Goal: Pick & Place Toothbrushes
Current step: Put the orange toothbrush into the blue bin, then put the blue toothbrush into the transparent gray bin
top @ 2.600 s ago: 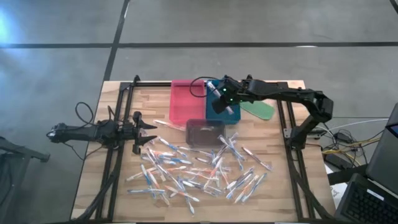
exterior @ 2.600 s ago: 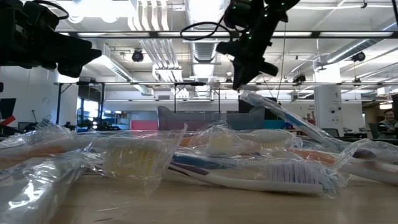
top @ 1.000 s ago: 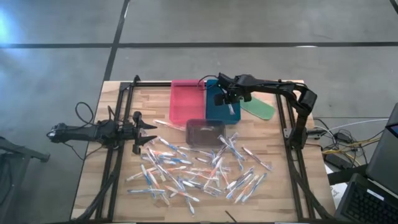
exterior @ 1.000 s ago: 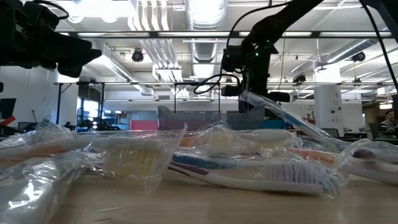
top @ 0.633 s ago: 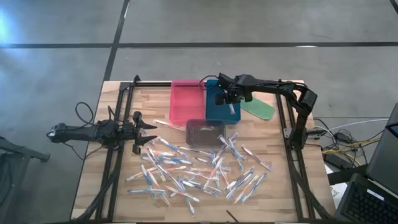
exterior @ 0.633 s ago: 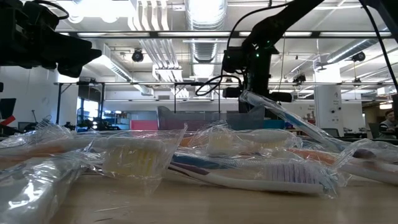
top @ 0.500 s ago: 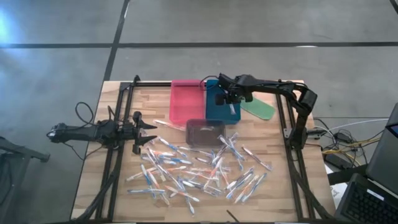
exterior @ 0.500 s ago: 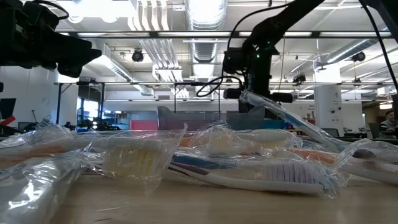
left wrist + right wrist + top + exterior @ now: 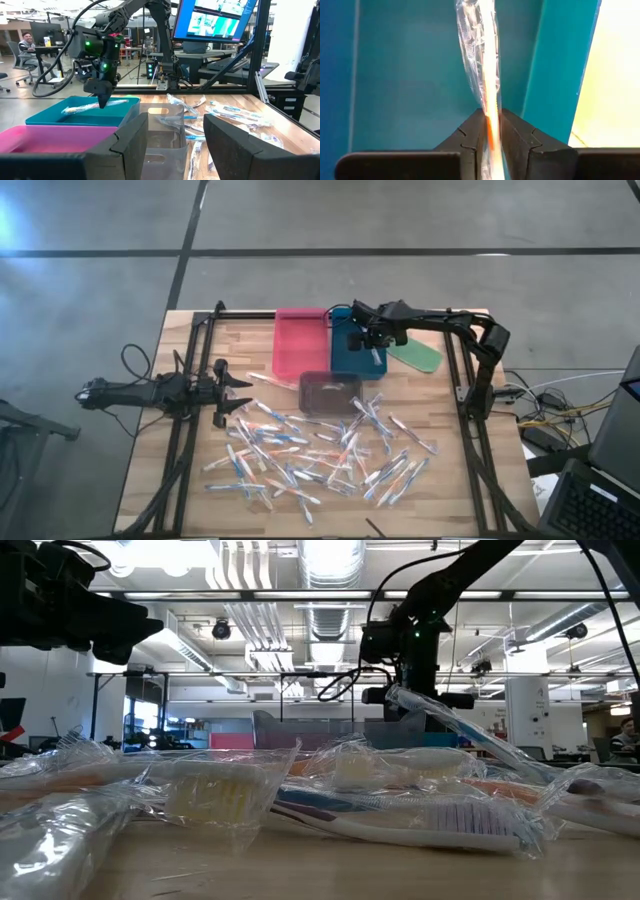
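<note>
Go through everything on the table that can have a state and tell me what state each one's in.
Right claw: over the teal tray, jaws close around a wrapped toothbrush.
Left claw: open, empty, waiting at the table's left side.
Teal tray: holds that toothbrush.
Pink tray: looks empty.
Dark tray: contents unclear.
Loose toothbrushes: wrapped, scattered on the table.
Green piece: lying flat.

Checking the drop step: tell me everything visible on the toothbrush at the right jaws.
The toothbrush is slim, in a clear crinkled wrapper, with an orange handle. Its middle sits between the right gripper jaws, pads close on both sides. The rest stretches out over the teal tray, near one wall. In the left wrist view it lies roughly level inside the tray's walls, below the gripper.
</note>
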{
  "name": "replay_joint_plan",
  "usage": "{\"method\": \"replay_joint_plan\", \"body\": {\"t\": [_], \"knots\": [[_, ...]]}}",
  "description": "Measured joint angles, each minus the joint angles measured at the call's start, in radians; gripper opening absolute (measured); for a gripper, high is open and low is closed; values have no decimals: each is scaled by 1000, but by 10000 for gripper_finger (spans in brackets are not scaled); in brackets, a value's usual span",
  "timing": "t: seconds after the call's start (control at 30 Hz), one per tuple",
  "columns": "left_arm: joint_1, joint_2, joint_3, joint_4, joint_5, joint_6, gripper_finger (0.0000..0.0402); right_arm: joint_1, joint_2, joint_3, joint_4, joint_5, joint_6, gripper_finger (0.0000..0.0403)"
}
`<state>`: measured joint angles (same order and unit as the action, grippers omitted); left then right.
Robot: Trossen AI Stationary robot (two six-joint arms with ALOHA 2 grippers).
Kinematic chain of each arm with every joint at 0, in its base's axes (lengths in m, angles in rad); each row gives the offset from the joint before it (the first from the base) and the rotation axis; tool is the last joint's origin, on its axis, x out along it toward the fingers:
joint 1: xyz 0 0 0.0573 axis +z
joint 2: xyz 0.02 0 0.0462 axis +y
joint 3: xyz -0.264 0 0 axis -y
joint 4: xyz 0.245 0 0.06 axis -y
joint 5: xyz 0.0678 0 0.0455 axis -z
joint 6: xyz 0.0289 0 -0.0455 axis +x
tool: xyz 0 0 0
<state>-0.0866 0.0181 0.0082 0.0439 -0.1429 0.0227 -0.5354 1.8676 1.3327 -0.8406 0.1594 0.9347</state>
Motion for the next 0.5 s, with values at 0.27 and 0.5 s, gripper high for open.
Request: {"method": "replay_joint_plan", "body": {"t": [0.27, 0.5], "knots": [[0, 0, 0, 0, 0, 0, 197, -2, 0, -1, 4, 0, -7, 108], [0, 0, 0, 0, 0, 0, 197, -3, -3, -1, 8, 0, -39, 147]]}}
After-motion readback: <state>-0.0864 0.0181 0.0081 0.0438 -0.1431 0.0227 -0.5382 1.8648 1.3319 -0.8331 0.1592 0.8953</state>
